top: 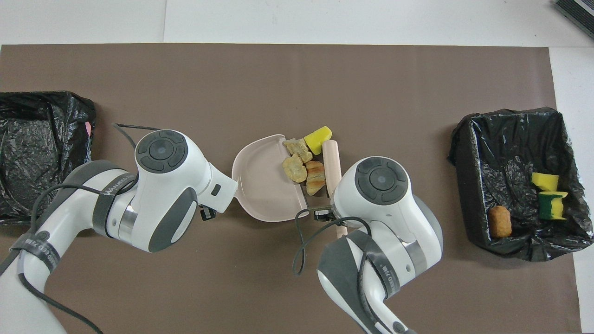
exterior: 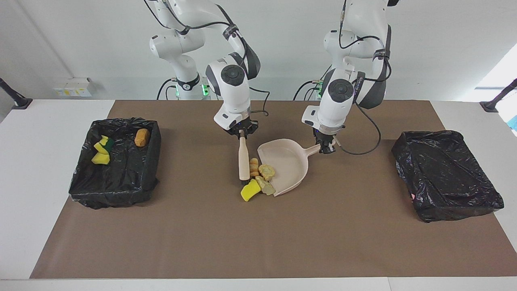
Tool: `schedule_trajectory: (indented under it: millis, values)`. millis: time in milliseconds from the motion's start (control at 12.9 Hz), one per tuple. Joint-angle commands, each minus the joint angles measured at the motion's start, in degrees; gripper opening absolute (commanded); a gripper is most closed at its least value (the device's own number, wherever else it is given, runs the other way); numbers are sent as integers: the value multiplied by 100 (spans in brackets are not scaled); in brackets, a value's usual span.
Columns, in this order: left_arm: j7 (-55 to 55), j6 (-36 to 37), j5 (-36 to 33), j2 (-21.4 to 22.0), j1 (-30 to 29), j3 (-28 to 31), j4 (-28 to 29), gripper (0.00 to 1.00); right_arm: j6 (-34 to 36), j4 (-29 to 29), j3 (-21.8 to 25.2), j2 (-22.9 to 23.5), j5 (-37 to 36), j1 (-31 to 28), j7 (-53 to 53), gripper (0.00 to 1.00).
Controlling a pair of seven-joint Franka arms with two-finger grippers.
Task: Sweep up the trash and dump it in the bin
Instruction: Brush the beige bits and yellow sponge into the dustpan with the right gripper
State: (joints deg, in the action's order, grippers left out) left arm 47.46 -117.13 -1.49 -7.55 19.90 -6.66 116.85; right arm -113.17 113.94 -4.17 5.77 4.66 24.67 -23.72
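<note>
Two crinkled black-bag-lined bins (exterior: 115,161) (exterior: 446,173). One smooth beige plastic dustpan (exterior: 288,163), handle clamped by left gripper (exterior: 326,148). One beige brush (exterior: 244,161), clamped by right gripper (exterior: 241,134). Four ragged foam trash chunks (exterior: 258,180) at the dustpan's mouth; three more in the bin at the right arm's end.

White table (exterior: 24,169) w/ a brown mat (exterior: 258,238) over most of its top. Plain white wall (exterior: 89,40) at the robots' end. Small white box w/ yellow labels (exterior: 72,87) low on that wall. Black clamp posts (exterior: 14,97) at the table's corners. Bright daylight patch (exterior: 503,70) toward the left arm's end.
</note>
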Motion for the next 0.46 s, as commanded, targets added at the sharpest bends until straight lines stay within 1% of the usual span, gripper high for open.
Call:
schedule_trajectory:
  millis: [0,155,232,387]
  values:
    - [-132,-91,61,61,93,60,75,0,68,-197,-5,56,-375,-418,463,0]
    - [-141,-91,61,61,93,60,75,0,-117,-206,-14,222,-675,-656,814,0]
    - [-150,-91,61,61,93,60,75,0,-327,-223,-14,397,-912,-674,868,0]
    - [-246,-108,61,61,93,60,75,0,-644,-250,-23,714,-1054,-604,886,0]
